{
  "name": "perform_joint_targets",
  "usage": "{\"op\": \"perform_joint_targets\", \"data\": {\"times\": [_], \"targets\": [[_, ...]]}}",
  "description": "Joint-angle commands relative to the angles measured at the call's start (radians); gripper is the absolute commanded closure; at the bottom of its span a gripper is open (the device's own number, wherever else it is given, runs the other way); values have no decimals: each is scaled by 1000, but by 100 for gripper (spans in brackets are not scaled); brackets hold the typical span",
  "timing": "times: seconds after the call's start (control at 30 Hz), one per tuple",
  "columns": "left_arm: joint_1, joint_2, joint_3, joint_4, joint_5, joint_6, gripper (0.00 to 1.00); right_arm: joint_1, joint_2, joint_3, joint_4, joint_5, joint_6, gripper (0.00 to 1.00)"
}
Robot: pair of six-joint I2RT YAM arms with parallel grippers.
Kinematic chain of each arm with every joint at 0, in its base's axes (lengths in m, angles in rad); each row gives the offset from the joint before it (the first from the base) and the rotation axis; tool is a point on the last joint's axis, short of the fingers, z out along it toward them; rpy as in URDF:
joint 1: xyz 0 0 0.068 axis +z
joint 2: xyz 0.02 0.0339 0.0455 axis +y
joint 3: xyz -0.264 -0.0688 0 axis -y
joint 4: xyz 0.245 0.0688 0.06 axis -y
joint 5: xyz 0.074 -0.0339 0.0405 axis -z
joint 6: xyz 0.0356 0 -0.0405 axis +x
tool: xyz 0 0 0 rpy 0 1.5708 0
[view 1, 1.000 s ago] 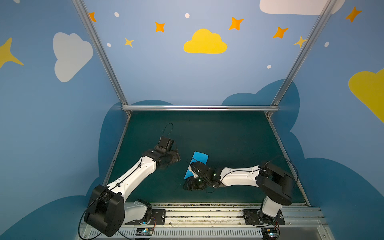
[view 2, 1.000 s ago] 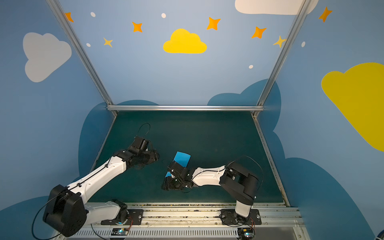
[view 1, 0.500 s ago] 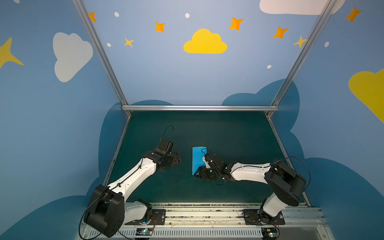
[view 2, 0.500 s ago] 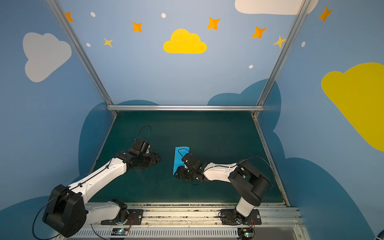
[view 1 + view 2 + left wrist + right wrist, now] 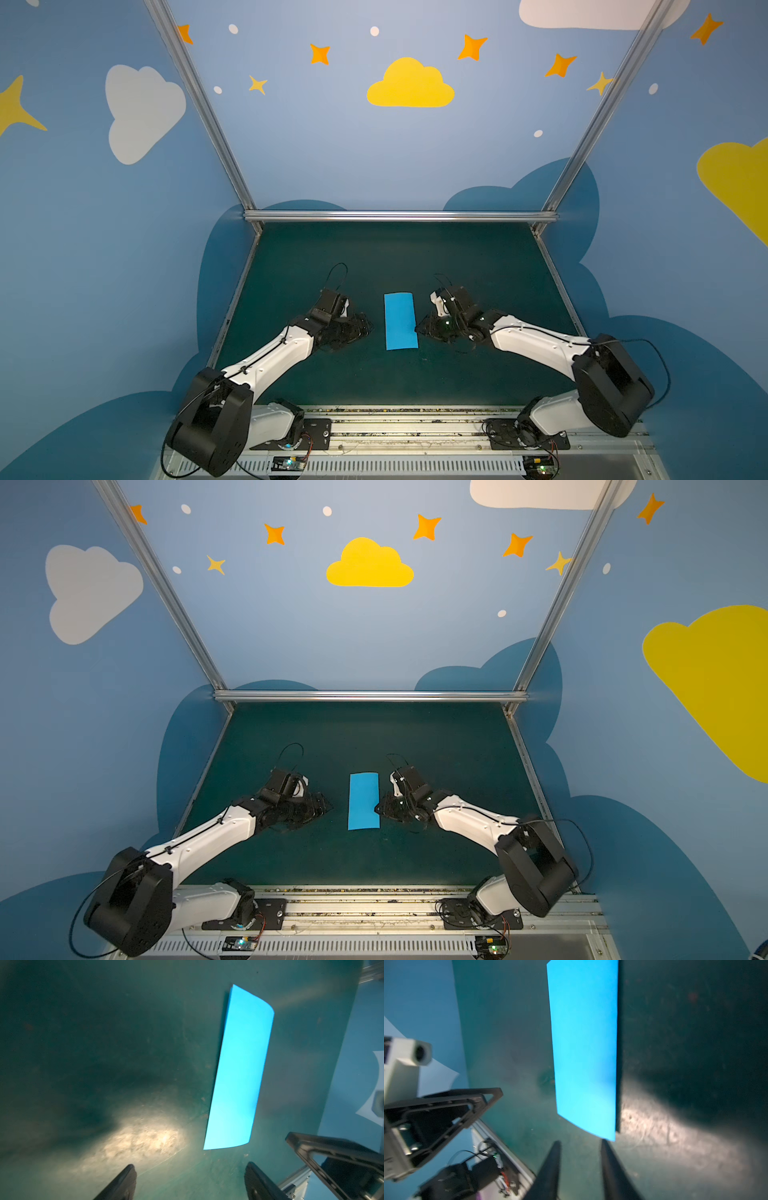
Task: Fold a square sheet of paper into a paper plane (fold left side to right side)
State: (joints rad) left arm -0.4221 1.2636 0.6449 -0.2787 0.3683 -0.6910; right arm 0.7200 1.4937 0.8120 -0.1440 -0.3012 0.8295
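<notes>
Both top views: square sheet of paper (image 5: pixel 400 321) folded into a strip. Only the wrist cams show the jaws: left gripper (image 5: pixel 190 1164) spread wide, right gripper (image 5: pixel 580 1141) barely parted.

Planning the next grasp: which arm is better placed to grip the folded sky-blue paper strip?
Right, likely. The right gripper sits at the edge of the folded sky-blue paper strip, its tips almost at the near corner. The left gripper, wide open, stands off with bare green mat between.
</notes>
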Motion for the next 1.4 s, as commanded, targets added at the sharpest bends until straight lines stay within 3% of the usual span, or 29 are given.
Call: {"op": "perform_joint_targets", "data": {"times": [0.0, 0.17, 0.6, 0.93, 1.37], "targets": [[-12, 36, 5, 79, 39, -32, 17, -5, 78, 85, -48, -63, -71, 85], [-33, 84, 25, 102, 40, -36, 17, -7, 174, 138, -42, -55, -77, 100], [-85, 229, 104, 125, 52, -22, 17, -49, 306, 96, 3, -32, -98, 100], [-121, 373, 160, 160, 55, -16, 17, -74, 314, 3, 75, -49, -78, 100], [-121, 488, 150, 359, 117, 42, 17, -77, 319, -20, 83, -48, -81, 100]]}}
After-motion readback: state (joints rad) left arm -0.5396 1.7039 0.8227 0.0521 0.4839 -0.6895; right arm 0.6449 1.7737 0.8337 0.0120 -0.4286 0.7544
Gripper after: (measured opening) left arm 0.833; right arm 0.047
